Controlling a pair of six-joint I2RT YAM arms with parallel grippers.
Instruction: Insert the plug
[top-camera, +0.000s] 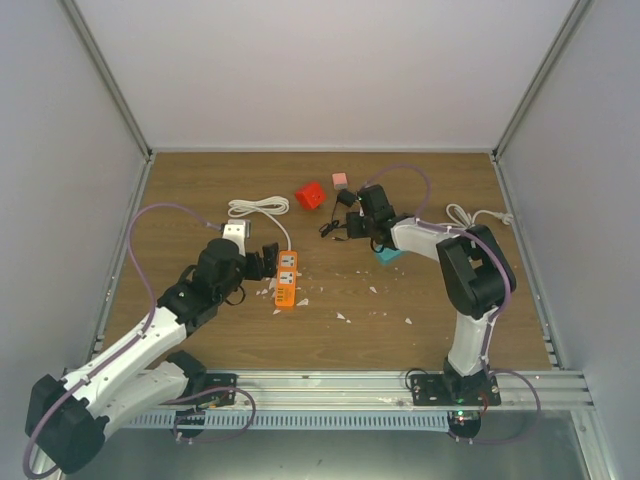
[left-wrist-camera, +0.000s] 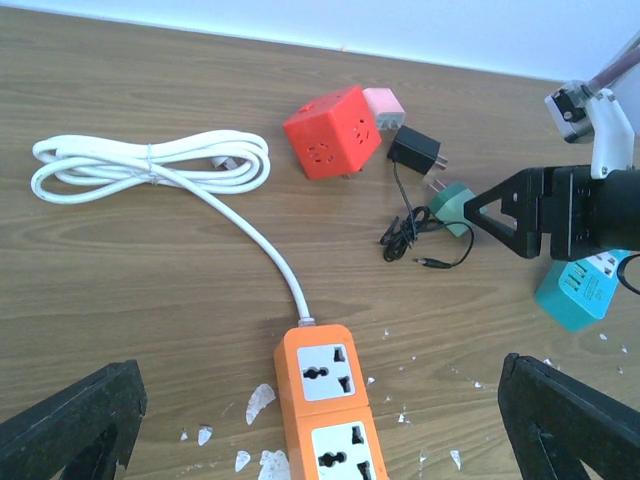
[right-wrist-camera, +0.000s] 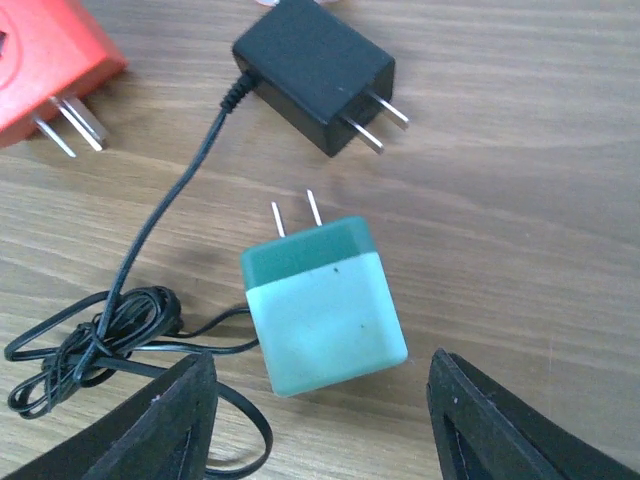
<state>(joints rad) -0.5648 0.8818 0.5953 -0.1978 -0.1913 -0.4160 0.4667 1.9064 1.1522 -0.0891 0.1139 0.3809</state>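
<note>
Tabletop (top-camera: 420, 290) of brown wood fills my overhead view, scattered with white flecks (top-camera: 345, 317). My left arm (top-camera: 140, 345) reaches in toward the orange power strip (left-wrist-camera: 325, 400), and the left gripper (top-camera: 268, 262) sits just beside the strip's cable end, jaws spread as wide as they go and holding nothing. My right arm (top-camera: 470, 270) bends toward the back, with the right gripper (top-camera: 348, 226) low over the green plug (right-wrist-camera: 320, 310). Its jaws stand partly apart, one on each side of the plug with a gap on both, so nothing is gripped. The strip's white cable (left-wrist-camera: 150, 165) lies coiled behind it. A red cube adapter (left-wrist-camera: 332, 132) lies further back. The green plug lies flat on the wood, well apart from the strip, its two prongs pointing toward the black charger (right-wrist-camera: 312, 70) near it
</note>
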